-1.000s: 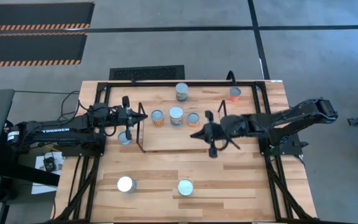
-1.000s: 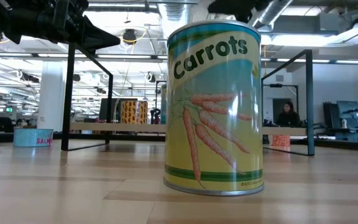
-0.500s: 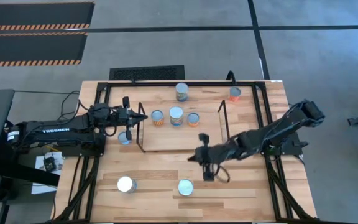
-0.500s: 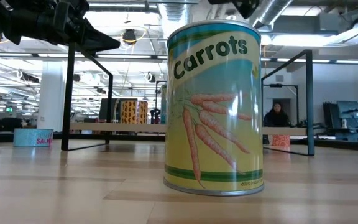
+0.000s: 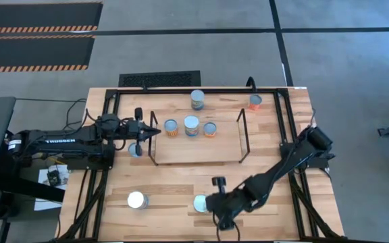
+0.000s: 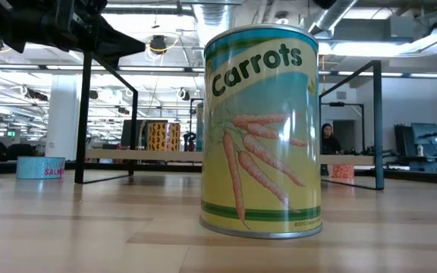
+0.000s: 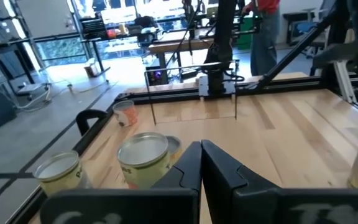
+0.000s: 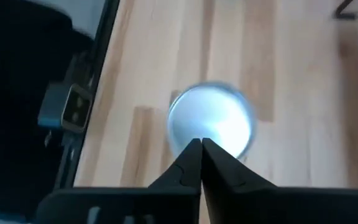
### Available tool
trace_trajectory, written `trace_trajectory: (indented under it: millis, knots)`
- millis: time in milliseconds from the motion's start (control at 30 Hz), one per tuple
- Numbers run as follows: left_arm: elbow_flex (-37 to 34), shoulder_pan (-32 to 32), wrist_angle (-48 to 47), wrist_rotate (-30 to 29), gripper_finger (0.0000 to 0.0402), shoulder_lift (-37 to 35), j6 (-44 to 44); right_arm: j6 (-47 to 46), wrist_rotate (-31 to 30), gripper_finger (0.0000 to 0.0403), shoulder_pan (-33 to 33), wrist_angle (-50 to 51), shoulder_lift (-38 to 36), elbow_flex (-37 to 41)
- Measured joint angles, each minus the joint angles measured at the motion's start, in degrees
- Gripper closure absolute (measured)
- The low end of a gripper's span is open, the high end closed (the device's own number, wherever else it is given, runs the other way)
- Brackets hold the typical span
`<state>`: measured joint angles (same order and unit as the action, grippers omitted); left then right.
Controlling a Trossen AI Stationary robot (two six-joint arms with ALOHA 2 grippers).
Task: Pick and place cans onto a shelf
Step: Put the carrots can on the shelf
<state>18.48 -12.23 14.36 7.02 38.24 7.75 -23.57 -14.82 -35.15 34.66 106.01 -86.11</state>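
carrots can (image 6: 261, 129), upright on the table (image 5: 262, 169) near its front edge, well apart from the shelf (image 5: 194, 145): rigid cylinder, smooth printed label, flat silvery lid, likely weighty if full, and slick; best taken across the side wall at mid-height. right gripper (image 5: 225, 214) just beside it, above the lid, fingertips (image 8: 201, 149) seen touching, together. three cans (image 5: 191, 127) stand on the light-wood, black-wire-framed shelf. left gripper (image 5: 155, 131) waits at the shelf's left end, pressed together, empty.
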Motion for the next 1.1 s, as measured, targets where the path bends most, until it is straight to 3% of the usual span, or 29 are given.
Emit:
trace_trajectory:
  millis: [333,533,933,1100]
  knots:
    - [0.0,2.17,0.03,-0.29,0.0402,-0.02,-0.09,3.26,-0.38,0.0294,-1.6,5.71,7.48,-6.88]
    - [0.0,2.96,-0.04,-0.35,0.0401,-0.02,-0.09,6.89,-1.87,0.0267,-1.36,6.08,7.83,-7.06]
    - [0.0,3.0,-0.91,-1.72,0.0401,-0.02,0.01,10.16,-0.78,0.0277,-0.49,5.07,10.39,-7.22]
    - [-0.02,3.0,-0.89,-1.7,0.0401,-0.03,0.0,10.13,-0.55,0.0303,-0.31,5.16,10.37,-7.23]
